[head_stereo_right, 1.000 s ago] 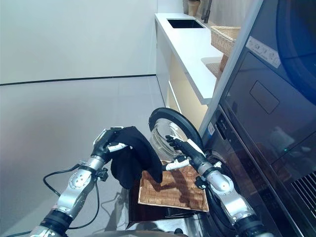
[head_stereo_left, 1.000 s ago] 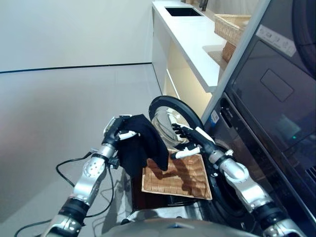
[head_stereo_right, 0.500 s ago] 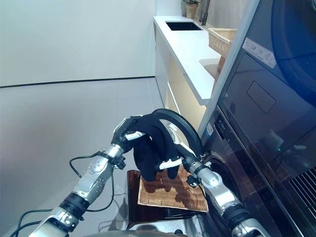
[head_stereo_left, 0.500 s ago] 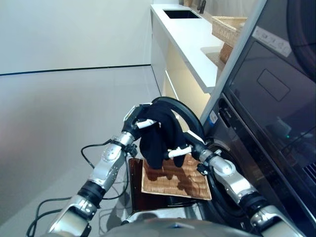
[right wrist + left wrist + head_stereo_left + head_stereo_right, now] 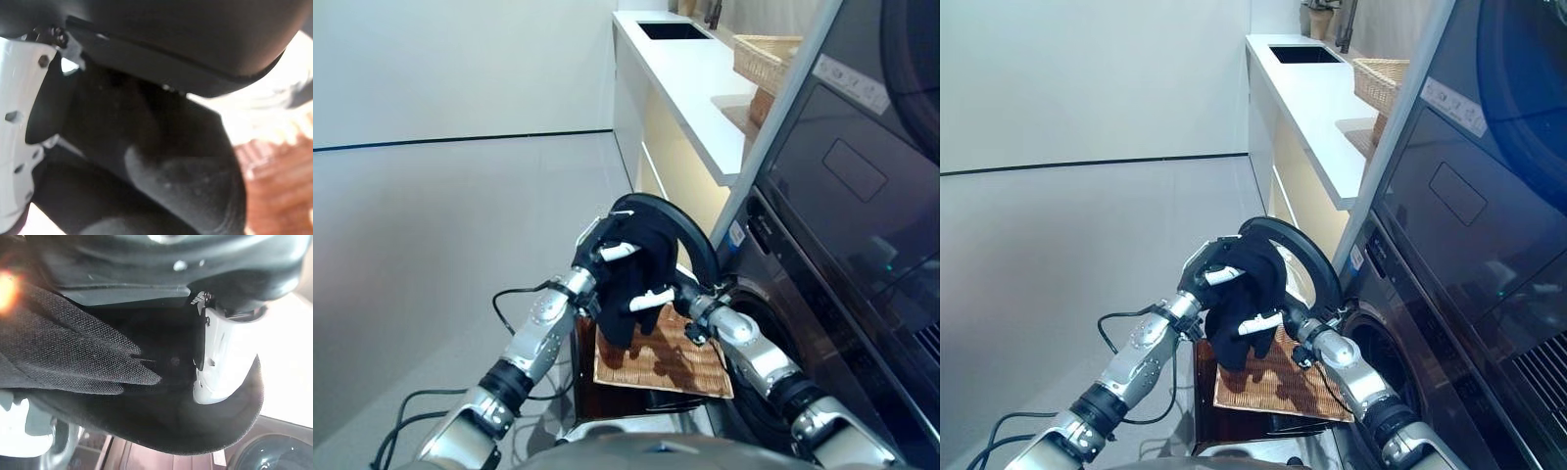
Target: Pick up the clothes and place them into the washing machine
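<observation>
- While the left hand (image 5: 607, 251) curls its fingers and white-capped thumb into the top of the black cloth (image 5: 631, 279), the cloth hangs free below it, clear of the tray (image 5: 661, 357), so it can be carried without dragging.
- Its own wrist view agrees: dark woven fabric bunches against the palm with the thumb cover pressed on it, a closed hold on the cloth.
- From the other side the right hand (image 5: 653, 298) meets the cloth's lower part; its white thumb lies across the fabric, and its wrist view shows cloth filling the space by the palm. I judge it is about to grip the cloth, likely to take it over from the left hand.
- The left hand alone holds the cloth up in front of the round door (image 5: 690, 235), which stands swung open beside the washer (image 5: 822, 255); the drum opening lies to the right of the hands, low in the dark front.
- The woven tray sits on a dark stand just below, with nothing else on it that I can see.
- Judging by this, the cloth is lifted but not yet in the drum; the next move calls for closing the right hand on it to take it over.
</observation>
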{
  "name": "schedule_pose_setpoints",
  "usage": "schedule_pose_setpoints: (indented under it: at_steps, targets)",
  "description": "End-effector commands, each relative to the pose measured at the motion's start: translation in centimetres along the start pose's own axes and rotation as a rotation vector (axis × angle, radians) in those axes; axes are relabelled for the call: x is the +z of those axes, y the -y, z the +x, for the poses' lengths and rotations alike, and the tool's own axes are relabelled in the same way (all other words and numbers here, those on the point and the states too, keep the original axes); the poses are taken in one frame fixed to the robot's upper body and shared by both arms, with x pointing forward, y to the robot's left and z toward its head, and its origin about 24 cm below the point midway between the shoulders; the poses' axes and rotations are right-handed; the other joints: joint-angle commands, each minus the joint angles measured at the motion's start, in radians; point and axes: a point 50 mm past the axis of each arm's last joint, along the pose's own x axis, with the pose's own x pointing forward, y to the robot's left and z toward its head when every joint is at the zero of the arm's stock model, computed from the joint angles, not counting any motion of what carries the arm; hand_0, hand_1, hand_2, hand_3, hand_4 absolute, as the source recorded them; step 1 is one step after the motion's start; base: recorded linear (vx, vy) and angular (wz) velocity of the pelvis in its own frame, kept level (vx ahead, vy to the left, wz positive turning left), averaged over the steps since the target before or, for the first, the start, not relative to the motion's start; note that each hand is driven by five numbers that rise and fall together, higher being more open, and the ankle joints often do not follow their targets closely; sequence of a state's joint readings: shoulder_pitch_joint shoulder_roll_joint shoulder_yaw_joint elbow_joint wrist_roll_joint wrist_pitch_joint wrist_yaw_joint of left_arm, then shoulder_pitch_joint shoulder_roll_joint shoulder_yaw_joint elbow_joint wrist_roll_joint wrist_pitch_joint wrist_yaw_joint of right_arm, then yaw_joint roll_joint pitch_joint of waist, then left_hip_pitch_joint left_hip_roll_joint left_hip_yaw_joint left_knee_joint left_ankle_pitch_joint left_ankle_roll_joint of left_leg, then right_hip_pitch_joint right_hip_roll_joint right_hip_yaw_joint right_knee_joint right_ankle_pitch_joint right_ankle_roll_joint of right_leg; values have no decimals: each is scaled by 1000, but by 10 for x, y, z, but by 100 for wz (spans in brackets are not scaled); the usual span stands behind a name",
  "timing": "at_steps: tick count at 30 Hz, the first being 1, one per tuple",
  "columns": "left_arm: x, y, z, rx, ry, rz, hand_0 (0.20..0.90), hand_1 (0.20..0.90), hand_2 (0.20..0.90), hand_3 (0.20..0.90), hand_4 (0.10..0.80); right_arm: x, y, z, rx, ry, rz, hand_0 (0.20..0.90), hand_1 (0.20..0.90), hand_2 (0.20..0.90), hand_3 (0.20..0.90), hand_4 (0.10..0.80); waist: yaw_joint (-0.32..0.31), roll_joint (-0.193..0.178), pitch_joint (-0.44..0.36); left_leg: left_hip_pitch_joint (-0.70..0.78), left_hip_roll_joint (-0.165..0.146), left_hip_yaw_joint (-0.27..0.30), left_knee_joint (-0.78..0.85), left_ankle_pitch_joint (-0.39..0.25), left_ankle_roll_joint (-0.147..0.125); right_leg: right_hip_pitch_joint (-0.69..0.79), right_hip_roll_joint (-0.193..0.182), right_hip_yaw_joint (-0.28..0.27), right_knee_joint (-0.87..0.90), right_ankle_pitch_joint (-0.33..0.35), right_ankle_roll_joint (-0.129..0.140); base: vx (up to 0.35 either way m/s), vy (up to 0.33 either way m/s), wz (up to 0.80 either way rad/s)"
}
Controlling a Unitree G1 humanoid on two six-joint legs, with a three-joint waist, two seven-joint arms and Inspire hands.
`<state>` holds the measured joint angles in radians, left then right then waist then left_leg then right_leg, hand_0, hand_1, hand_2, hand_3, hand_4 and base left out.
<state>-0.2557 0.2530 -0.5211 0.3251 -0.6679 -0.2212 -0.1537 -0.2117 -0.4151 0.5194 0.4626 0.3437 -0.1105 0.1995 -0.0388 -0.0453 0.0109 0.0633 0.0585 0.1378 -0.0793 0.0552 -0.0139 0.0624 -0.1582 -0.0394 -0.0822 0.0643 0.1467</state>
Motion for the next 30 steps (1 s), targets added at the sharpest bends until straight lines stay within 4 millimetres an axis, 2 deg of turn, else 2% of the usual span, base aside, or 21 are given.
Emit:
schedule_pose_setpoints:
  at_steps: [1,7,15,26,27,28,29,30]
  targets:
    - [47,29,46,-168,202,-6,200,200,200,200,300,53,0,24,47,223,-10,900,900,900,900,800,40,-15,-91,-38,32,-56,15,21,-58,-47,-17,-3,76,9,21,0,0,0]
    - [46,27,44,-182,199,-21,200,200,200,200,300,51,-3,25,99,206,6,900,900,900,900,800,43,-15,-90,-37,31,-58,15,20,-58,-45,-16,-4,74,9,21,0,0,0]
    - [46,22,43,-166,205,-34,200,200,200,200,300,36,-8,27,132,142,5,900,900,900,900,800,48,-16,-93,-33,33,-60,13,20,-60,-37,-17,-10,70,9,21,0,0,0]
    - [55,23,46,-155,239,-28,200,200,200,200,300,37,-24,31,184,143,-4,900,900,900,900,800,50,-14,-93,-34,33,-61,13,18,-60,-37,-16,-12,69,7,22,0,0,0]
    - [54,23,46,-157,239,-26,200,200,200,200,300,38,-25,31,192,147,-5,862,862,862,862,773,50,-14,-92,-34,33,-62,12,18,-60,-37,-16,-12,68,7,21,0,0,0]
    - [54,24,46,-160,237,-26,200,200,200,200,300,38,-26,32,198,147,-7,776,776,776,776,712,50,-15,-92,-34,33,-62,12,18,-61,-36,-17,-11,67,7,21,0,0,0]
    - [54,24,46,-161,235,-23,200,200,200,200,300,38,-27,32,207,147,-11,755,755,755,755,696,50,-14,-93,-33,33,-62,12,18,-61,-36,-17,-12,67,7,21,0,0,0]
    - [53,24,45,-163,233,-22,200,200,200,200,300,38,-28,32,218,144,-20,488,488,488,488,506,51,-15,-93,-32,34,-62,11,18,-61,-35,-17,-11,66,7,21,0,0,0]
